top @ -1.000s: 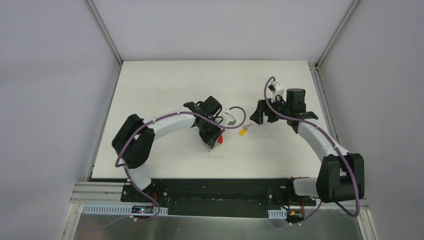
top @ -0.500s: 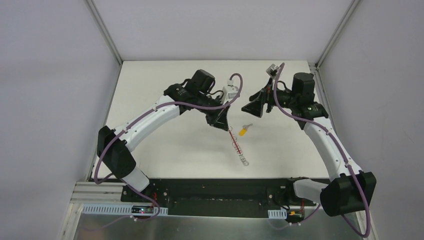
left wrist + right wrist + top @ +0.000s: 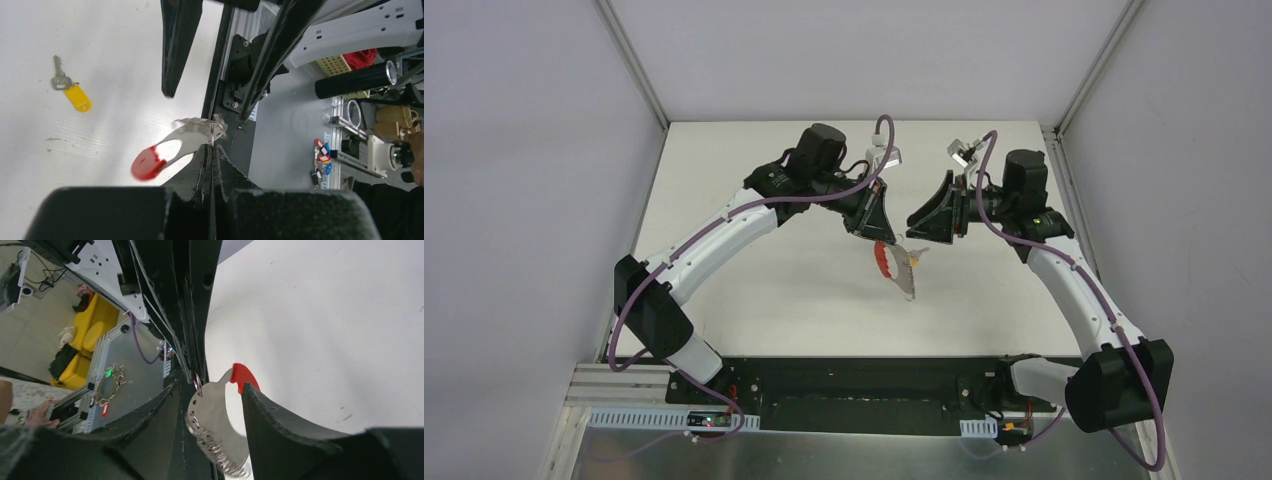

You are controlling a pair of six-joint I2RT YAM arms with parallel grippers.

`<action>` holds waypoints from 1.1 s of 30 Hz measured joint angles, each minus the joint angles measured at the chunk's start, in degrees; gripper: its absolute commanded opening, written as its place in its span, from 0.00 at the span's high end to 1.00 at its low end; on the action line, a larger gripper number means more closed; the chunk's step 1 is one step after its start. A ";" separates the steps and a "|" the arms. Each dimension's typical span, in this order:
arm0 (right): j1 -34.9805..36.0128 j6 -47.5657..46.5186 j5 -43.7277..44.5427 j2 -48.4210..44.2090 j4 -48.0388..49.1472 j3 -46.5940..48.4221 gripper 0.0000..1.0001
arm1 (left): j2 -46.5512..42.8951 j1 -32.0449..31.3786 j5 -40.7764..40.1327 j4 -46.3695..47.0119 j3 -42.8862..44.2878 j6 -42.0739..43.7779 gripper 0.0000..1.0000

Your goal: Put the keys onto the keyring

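My left gripper (image 3: 874, 236) is shut on the keyring (image 3: 892, 270) and holds it in the air above the table. The loop hangs below the fingertips, blurred by swinging. Its red band (image 3: 146, 163) and silvery chain (image 3: 192, 135) show in the left wrist view. My right gripper (image 3: 917, 230) is open, level with the left one and just to its right. In the right wrist view the keyring (image 3: 216, 426) hangs between my open fingers (image 3: 280, 425), touching neither that I can see. The key (image 3: 72, 91), silver with a yellow tag, lies flat on the table, under the hanging loop in the top view.
The white table (image 3: 754, 170) ends at a black rail (image 3: 854, 380) along the near edge, by the arm bases. Grey walls stand close on the left, right and back.
My left gripper has lifted the keyring off the table and swung it up toward the right gripper. The right gripper has risen and tilted toward it. The key has stayed in place.
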 measured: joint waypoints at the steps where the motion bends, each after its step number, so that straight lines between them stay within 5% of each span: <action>1: 0.09 0.63 -0.68 0.00 0.79 -1.09 0.51 | 0.00 0.15 0.28 1.11 -0.09 -1.05 1.00; 18: 0.87 3.37 -4.07 -0.48 6.60 -5.46 0.78 | 0.04 0.28 1.31 8.39 -3.13 -7.85 1.00; 29: 1.16 4.72 -4.07 -0.55 9.94 -8.26 0.82 | 0.61 0.28 1.33 8.76 -3.58 -7.98 1.00; 33: 1.20 4.92 -4.04 -0.55 10.27 -8.76 0.91 | 0.66 0.28 1.36 8.79 -3.61 -7.98 1.00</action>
